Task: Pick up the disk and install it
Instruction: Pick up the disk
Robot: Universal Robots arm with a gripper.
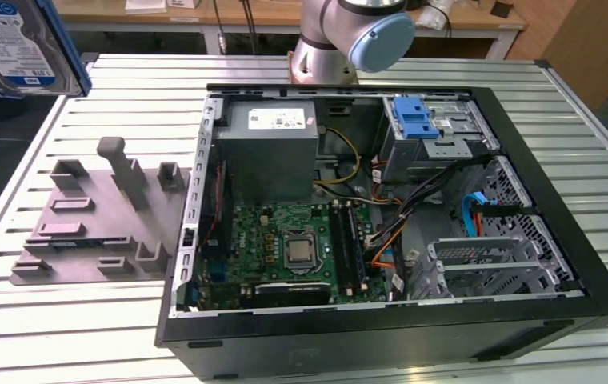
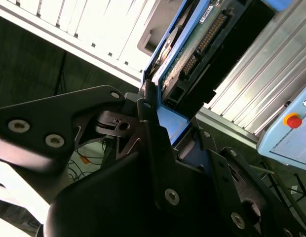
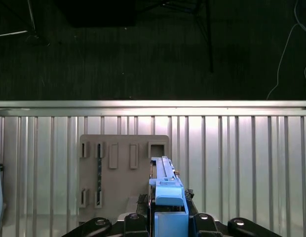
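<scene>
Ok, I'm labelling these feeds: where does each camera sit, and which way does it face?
Exterior view: raised, looking down into the open computer case; the arm shows behind it.
First wrist view: looking down past the gripper at the grey holder.
Second wrist view: close along the gripper's linkage.
Shared: the gripped disk.

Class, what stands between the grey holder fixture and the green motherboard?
In the exterior view, the computer case's metal side wall separates the grey holder fixture from the green motherboard.

The exterior view looks steeply down on the slatted metal table [image 1: 48,320]. Both wrist views share it: first straight down, second obliquely, close behind the black gripper [image 2: 163,106].
</scene>
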